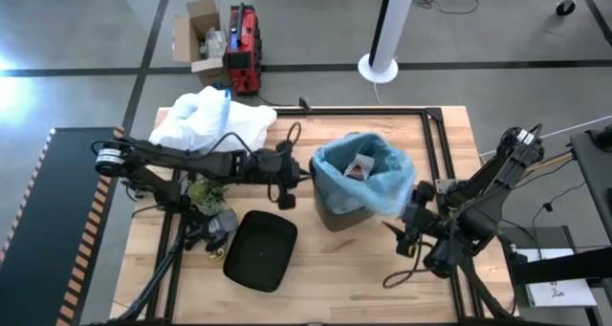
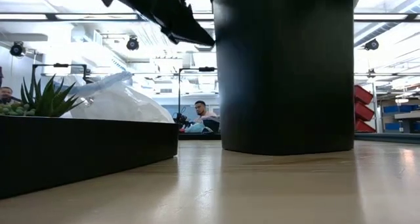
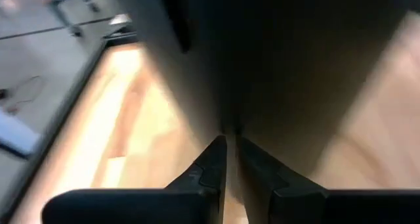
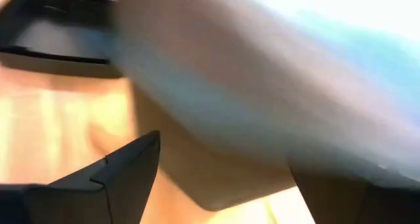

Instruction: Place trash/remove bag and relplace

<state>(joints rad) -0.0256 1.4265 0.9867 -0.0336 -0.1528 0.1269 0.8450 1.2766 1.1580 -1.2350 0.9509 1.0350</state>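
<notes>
The bag (image 1: pixel 363 178) lines the upright bin (image 1: pixel 335 211), mouth upward; left tool (image 1: pixel 304 173) pressed together beside it, right tool (image 1: pixel 402 226) spread.

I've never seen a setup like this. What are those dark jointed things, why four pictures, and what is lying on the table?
They are two robot arms with two-finger grippers. One camera looks down from above, one sits at table height, and one rides on each wrist. On the wooden table stands a bin lined with a blue bag, with trash inside. Nearby lie a black tray, a white plastic bag and a small plant. The left gripper is shut beside the bin, holding nothing visible; the right gripper is open by the bag.
</notes>
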